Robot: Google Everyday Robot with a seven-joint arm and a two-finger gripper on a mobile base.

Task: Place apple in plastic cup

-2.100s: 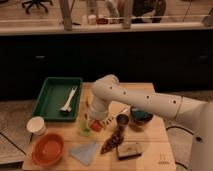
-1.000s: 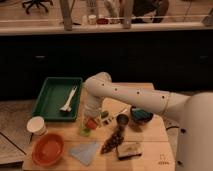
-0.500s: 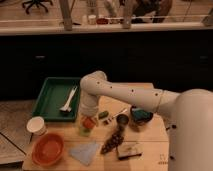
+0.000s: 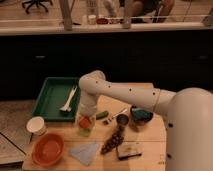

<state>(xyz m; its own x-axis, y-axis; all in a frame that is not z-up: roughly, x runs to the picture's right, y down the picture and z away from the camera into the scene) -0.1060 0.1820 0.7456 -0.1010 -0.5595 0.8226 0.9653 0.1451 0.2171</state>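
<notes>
Pincer (image 4: pixel 85 114) sits low over the plastic cup (image 4: pixel 85 131), left of the tabletop's (image 4: pixel 150 139) middle. I cannot tell how wide it stands or whether it grips anything. Apple (image 4: pixel 84 122) shows red at the cup's mouth, seemingly inside. To finish well: let go fully and lift straight up, with no sideways drag to tip the cup. Green tray (image 4: pixel 49 100) sits close behind-left, white cup (image 4: pixel 36 125) left, dark cup (image 4: pixel 121 120) right. Open room is overhead.

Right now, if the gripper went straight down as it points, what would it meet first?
Probably the apple, which sits at the mouth of the plastic cup just below the gripper. Depth is unclear, so the cup's rim might come first.
</notes>
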